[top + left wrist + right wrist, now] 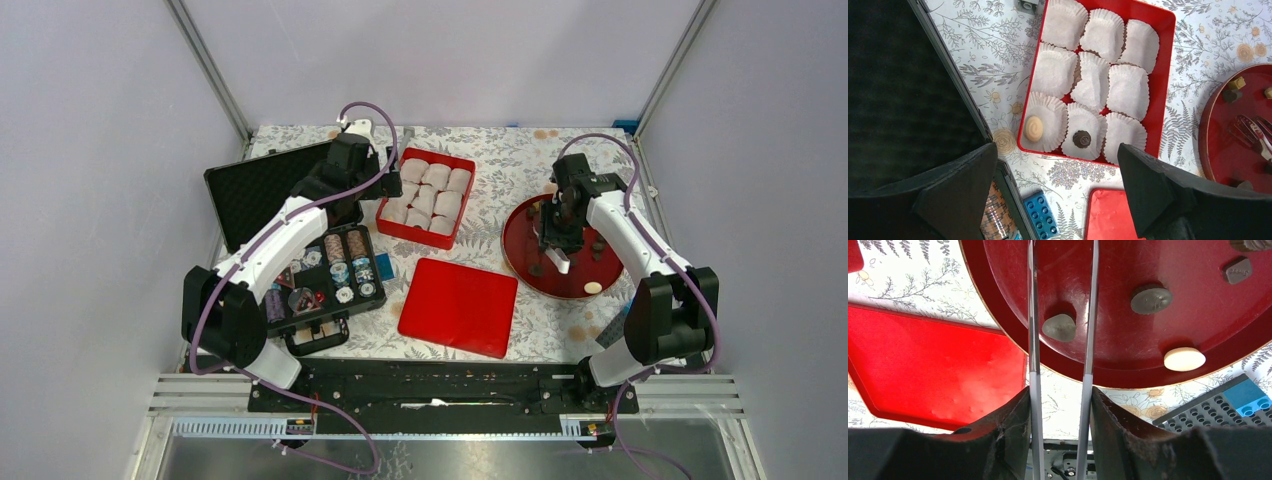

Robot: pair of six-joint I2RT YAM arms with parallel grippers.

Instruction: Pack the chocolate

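Two of the chocolates had their places in the red rectangular tray: a pale tan swirled lump sat in the near-left white pleated paper cup and a dark brown lump in the cup just to its right. The other paper cups showed only paper. The rest of the chocolate lay scattered over the dark red round plate on the right of the table – a grey-brown lump, a rounder one beside it and a pale oval near the plate's near rim.

The right gripper hung over that plate, its fingers pressed against the two arms of a pair of thin metal tongs. The tong arms stood apart, with the grey-brown lump showing between them; I could not tell whether they touched it.

The left gripper hovered by the tray's left edge with its jaws spread wide, holding nothing.

A flat red lid lay between tray and plate, nearer the arms – and an open black case of striped chips sat to the left.
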